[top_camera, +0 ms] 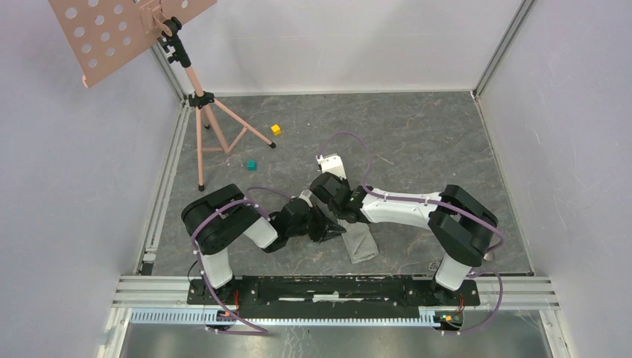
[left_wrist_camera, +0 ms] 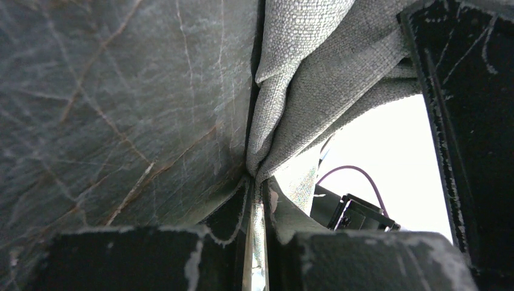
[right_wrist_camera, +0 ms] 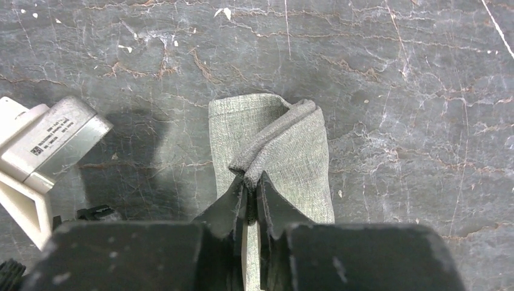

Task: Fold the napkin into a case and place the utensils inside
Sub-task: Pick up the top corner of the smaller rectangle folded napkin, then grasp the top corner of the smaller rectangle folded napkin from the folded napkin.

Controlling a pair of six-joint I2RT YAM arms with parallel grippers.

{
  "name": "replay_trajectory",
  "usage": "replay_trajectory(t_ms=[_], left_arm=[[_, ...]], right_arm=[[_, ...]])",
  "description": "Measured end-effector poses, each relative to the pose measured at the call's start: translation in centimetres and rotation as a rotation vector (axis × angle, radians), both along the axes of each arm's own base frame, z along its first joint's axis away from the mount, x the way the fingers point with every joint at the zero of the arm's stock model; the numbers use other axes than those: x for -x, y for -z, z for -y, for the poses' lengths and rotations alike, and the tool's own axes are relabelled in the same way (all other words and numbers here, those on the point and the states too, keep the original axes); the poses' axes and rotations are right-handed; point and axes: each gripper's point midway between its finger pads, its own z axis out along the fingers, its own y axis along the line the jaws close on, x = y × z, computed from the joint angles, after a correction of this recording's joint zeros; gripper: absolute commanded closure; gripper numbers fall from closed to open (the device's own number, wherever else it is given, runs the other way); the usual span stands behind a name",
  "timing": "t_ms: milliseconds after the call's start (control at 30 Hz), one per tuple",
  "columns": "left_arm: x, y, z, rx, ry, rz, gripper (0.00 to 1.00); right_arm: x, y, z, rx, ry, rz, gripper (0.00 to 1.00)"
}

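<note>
The soft pale grey-green cloth napkin [top_camera: 363,245], folded narrow, is laid at lower centre of the top view on the dark marbled surface [top_camera: 417,142]. A raised fold is pinched by the right tool [right_wrist_camera: 250,182]; another is clamped in the left tool [left_wrist_camera: 256,182].

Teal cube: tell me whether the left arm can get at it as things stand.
Probably not yet. The left gripper is shut on the napkin and would have to let go first. Beyond that, the table toward the teal cube looks bare, with only the stand's legs close by.
</note>
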Motion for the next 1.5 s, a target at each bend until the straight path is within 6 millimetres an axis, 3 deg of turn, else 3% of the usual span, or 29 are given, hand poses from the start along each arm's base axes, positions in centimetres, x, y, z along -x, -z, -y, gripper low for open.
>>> replay_trajectory(t_ms=[100,233,300,467,600,700,833,1000,1200,1500], left_arm=[[0.0,0.0,0.0,-0.003,-0.003,0.001,0.67],[-0.1,-0.9,-0.7,-0.014,-0.018,0.029,0.35],[-0.5,-1.7,-1.5,-0.026,-0.032,0.059,0.30],[-2.5,-2.5,-5.0,-0.138,-0.092,0.132,0.31],[-4.7,-4.3,-7.2,-0.281,-0.119,0.234,0.48],[-6.5,-6.6,-6.8,-0.341,-0.096,0.329,0.55],[-9.1,-8.8,-5.2,-0.410,-0.031,0.421,0.50],[-10.7,-7.0,-4.0,-0.507,0.056,0.438,0.47],[-10.2,-3.7,-3.6,-0.637,0.179,0.415,0.60],[-9.3,-3.7,-1.5,-0.763,0.271,0.491,0.62]], right_arm=[[0.2,-0.2,0.5,-0.012,0.001,0.015,1.00],[0.2,-1.0,0.8,-0.053,0.002,0.035,1.00],[0.4,-1.3,1.1,-0.088,-0.001,0.041,1.00],[0.6,-1.2,2.1,-0.172,0.003,0.018,1.00],[0.1,-1.0,2.7,-0.244,0.017,-0.009,1.00],[0.0,-0.7,2.8,-0.290,0.018,-0.028,1.00],[-0.2,-0.7,2.6,-0.345,0.010,-0.053,1.00],[-0.2,-1.0,2.4,-0.405,0.002,-0.072,1.00],[-0.2,-0.9,2.5,-0.441,0.001,-0.095,1.00],[-0.2,-0.7,2.7,-0.452,0.007,-0.108,1.00]])
